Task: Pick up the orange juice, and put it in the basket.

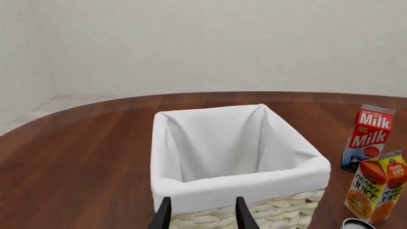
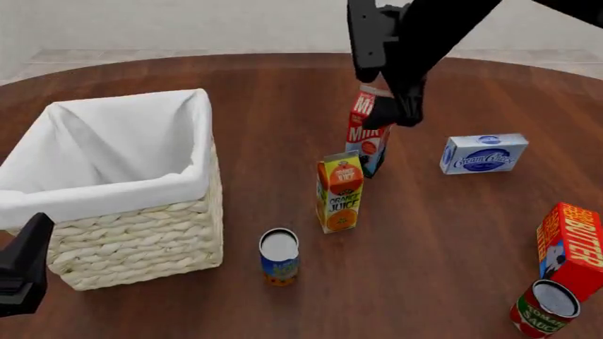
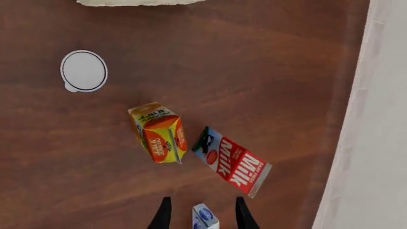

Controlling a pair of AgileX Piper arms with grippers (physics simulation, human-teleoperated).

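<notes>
The orange juice is a yellow and orange gable-top carton standing upright mid-table; it also shows in the left wrist view and the right wrist view. The basket is woven wicker with a white lining and stands at the left, with nothing in it. My right gripper is open and empty, held high above the table behind the juice and over the milk carton. My left gripper is open and empty at the basket's near side.
A red-and-white Milk carton stands just behind the juice. A can stands in front of the juice. A blue-and-white box, a red Butter box and a tomato sauce can are at the right.
</notes>
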